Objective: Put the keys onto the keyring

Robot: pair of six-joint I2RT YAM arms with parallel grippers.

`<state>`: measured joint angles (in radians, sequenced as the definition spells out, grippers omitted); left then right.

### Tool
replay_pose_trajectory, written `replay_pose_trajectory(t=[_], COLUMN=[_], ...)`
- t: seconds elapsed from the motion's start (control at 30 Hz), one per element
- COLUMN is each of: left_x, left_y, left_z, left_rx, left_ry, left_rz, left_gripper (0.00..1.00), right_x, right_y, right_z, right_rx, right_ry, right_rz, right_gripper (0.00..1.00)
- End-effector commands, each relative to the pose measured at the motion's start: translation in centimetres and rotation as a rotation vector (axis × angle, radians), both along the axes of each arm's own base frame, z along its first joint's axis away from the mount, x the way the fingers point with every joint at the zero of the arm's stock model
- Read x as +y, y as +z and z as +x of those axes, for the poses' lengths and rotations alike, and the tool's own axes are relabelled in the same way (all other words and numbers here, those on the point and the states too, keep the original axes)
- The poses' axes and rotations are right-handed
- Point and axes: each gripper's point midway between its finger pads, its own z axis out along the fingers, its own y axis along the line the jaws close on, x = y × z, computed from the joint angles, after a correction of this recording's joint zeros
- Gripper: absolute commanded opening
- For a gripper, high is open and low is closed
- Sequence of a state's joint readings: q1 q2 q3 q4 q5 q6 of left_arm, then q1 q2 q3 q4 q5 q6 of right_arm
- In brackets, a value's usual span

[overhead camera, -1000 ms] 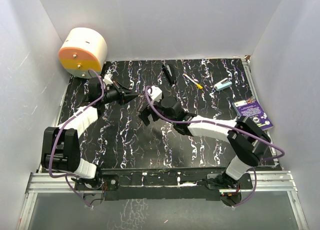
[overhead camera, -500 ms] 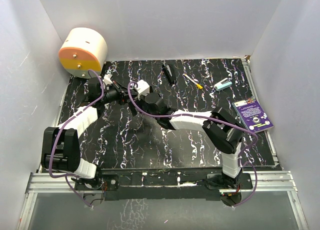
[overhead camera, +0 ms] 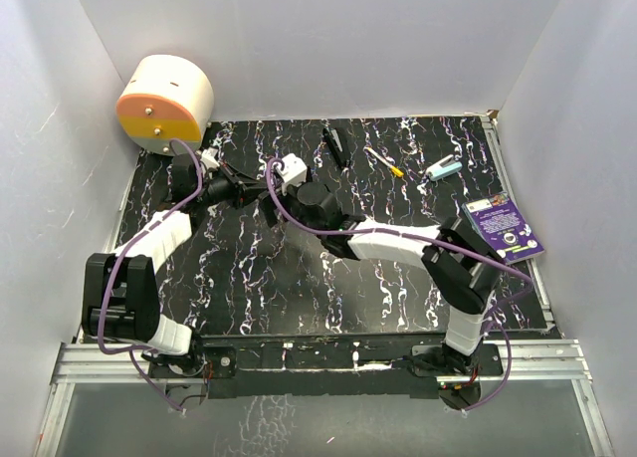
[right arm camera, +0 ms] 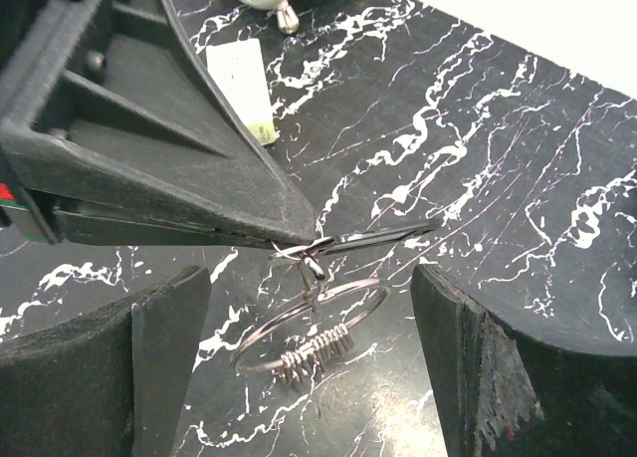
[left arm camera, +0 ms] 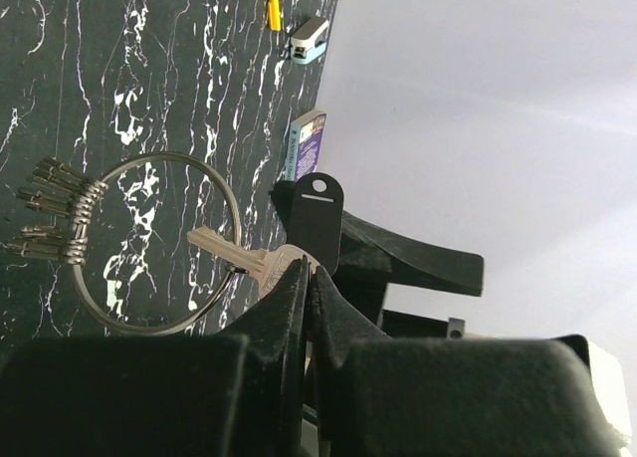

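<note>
My left gripper [left arm camera: 305, 270] is shut on the head of a silvery key [left arm camera: 231, 255], with a flat black tag [left arm camera: 317, 221] pinched beside it. The key's blade crosses the wire of the keyring [left arm camera: 231, 200], which hangs from it above the table. Several small metal clips are bunched on the ring's far side. In the right wrist view the keyring [right arm camera: 370, 296] and its bunched metal clips hang from the left fingertips [right arm camera: 269, 213]. My right gripper [right arm camera: 309, 283] is open, one finger on each side of the ring, not touching it. In the top view both grippers meet [overhead camera: 261, 192] and hide the ring.
A cream and orange drum [overhead camera: 164, 104] stands at the back left. A black pen-like stick [overhead camera: 335, 146], a yellow-handled tool [overhead camera: 383, 161], a light blue item [overhead camera: 444, 168] and a purple booklet [overhead camera: 505, 228] lie at the back and right. White walls enclose the table.
My right arm has swung left and back until its open gripper brackets the ring at the left gripper's tip. The left gripper has barely moved.
</note>
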<state>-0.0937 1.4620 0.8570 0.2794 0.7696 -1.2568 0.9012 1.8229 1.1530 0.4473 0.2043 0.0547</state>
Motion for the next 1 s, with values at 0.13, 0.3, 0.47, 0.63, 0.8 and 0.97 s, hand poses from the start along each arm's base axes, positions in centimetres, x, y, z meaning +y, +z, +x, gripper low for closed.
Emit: replay_pose_trajectory(t=[0.13, 0.3, 0.47, 0.63, 0.8, 0.97], left_x=[0.3, 0.8, 1.9, 0.3, -3.3, -7.4], left_y=[3.9, 2.0, -1.6, -3.6, -5.7, -6.8], left_z=[0.4, 0.7, 1.5, 1.4, 0.8, -0.1], left_rx=[-0.108, -0.119, -0.136, -0.13, -0.115, -0.133], left_ry=[0.003, 0.023, 0.041, -0.019, -0.149, -0.275], left_rz=[-0.01, 0.057, 0.197, 0.244, 0.275, 0.316], left_gripper=[0.0, 0.0, 0.0, 0.0, 0.06, 0.0], right_x=[-0.8, -1.1, -4.6, -18.7, -23.6, -25.4], right_y=[6.1, 7.1, 8.8, -2.7, -1.4, -1.8], right_z=[-0.8, -0.9, -2.4, -3.9, -4.6, -5.4], right_rx=[-0.092, -0.105, -0.126, 0.374, 0.414, 0.444], right_ry=[-0.005, -0.006, -0.025, -0.551, -0.661, -0.687], right_rz=[0.128, 0.144, 0.168, -0.055, 0.03, 0.042], right_gripper=[0.88, 0.88, 0.88, 0.98, 0.98, 0.99])
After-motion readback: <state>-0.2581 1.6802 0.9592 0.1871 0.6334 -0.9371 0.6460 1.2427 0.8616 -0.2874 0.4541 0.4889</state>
